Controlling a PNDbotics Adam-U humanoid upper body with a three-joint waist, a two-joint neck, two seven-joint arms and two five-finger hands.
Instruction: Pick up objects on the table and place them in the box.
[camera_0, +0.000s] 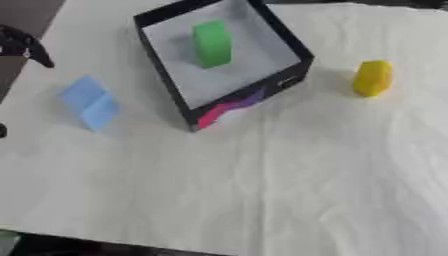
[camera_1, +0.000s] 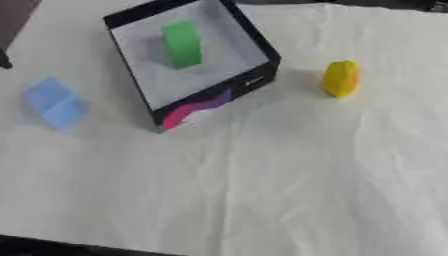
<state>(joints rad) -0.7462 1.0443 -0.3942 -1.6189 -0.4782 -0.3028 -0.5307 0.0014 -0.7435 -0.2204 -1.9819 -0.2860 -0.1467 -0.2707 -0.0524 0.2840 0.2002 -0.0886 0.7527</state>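
Sitting in the box: a green block stands upright on the pale floor of the box, towards its far side, touching no wall that I can make out.
Box: black-walled and open-topped, set askew on the far middle of the table, with a pink and purple mark on its near outer wall.
Left to do: two blocks lie outside the box, so I judge the task about one third done.
Blue block: the blue block lies on the cloth to the left of the box, near it but apart.
Yellow block: the yellow block stands to the right of the box, just off its right corner, also apart.
Left hand: only a dark part of the left hand shows at the far left edge, above the blue block and holding nothing that I can see; whether its fingers are open or closed I cannot tell.
Right hand: not to be seen in either view.
Table: the table is covered by a white, lightly creased cloth, bare on the near side.
Next, as a judgement: the blue block lies closest to the visible hand.
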